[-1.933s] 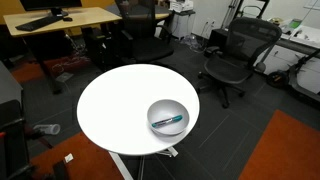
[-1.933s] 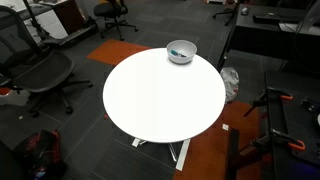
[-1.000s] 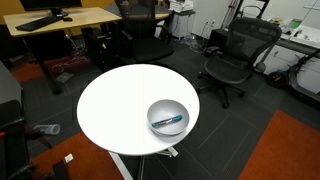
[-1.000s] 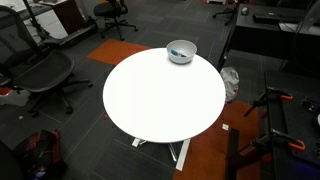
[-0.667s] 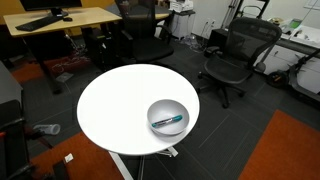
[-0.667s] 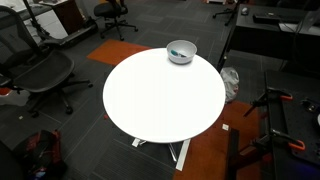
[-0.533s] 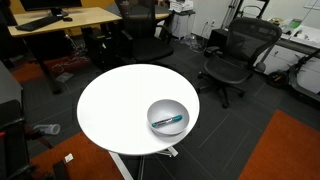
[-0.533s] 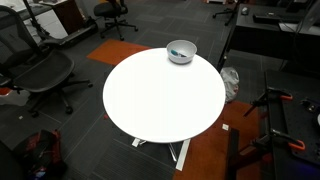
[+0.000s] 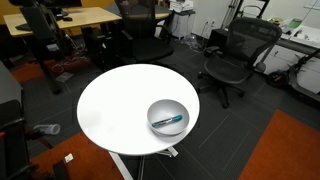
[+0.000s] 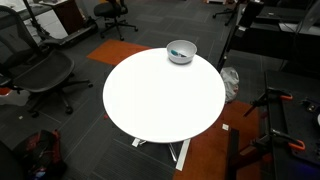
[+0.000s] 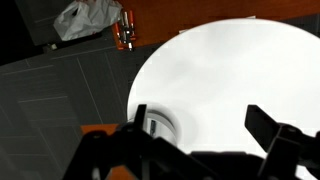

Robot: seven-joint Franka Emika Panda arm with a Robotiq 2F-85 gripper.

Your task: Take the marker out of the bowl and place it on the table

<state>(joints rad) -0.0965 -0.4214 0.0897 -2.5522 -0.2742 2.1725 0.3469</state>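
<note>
The grey bowl stands near the edge of the round white table. The blue-teal marker lies inside it. In the exterior view from the far side, the bowl sits at the far edge of the table. In the wrist view my gripper is open and empty, high above the table. The bowl shows partly by one dark finger. A dark blurred part of my arm shows at the picture's top corner, and it also shows as a blur at the top edge.
Black office chairs and a wooden desk stand around the table. Another chair stands beside it on the other side. Orange carpet covers part of the floor. A white bag lies on the floor past the table edge.
My arm has swung into the top corner of both exterior views as a dark blur. The bowl and the marker have not moved.
</note>
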